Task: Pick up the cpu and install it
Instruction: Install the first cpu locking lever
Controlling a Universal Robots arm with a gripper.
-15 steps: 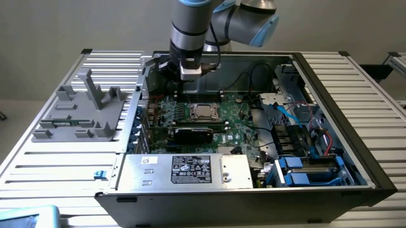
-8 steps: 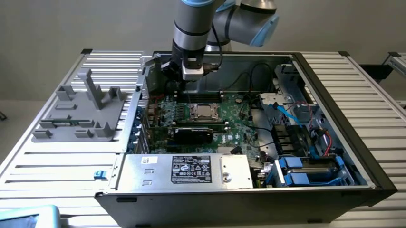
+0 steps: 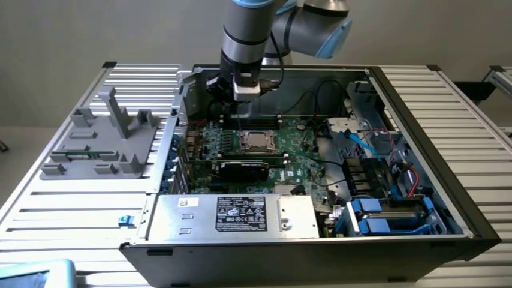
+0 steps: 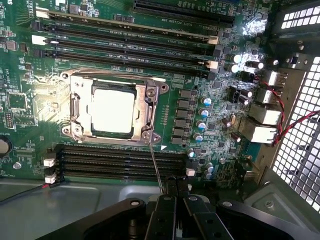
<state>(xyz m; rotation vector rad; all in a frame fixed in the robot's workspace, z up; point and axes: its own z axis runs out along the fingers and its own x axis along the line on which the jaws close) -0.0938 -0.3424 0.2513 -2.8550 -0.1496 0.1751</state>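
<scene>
light: bright, even | glare: cpu (image 4: 113, 111) top washed white | shadows: soft

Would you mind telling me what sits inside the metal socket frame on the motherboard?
The cpu lies flat inside the socket frame, with its pale metal top showing. Whatever lies beneath the chip is covered by it.

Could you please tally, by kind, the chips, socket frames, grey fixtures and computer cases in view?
Small flat square silver-topped cpu: 1
Square metal socket frame: 1
Grey plastic fixture with upright posts: 1
Open black computer case: 1
Total: 4
</scene>
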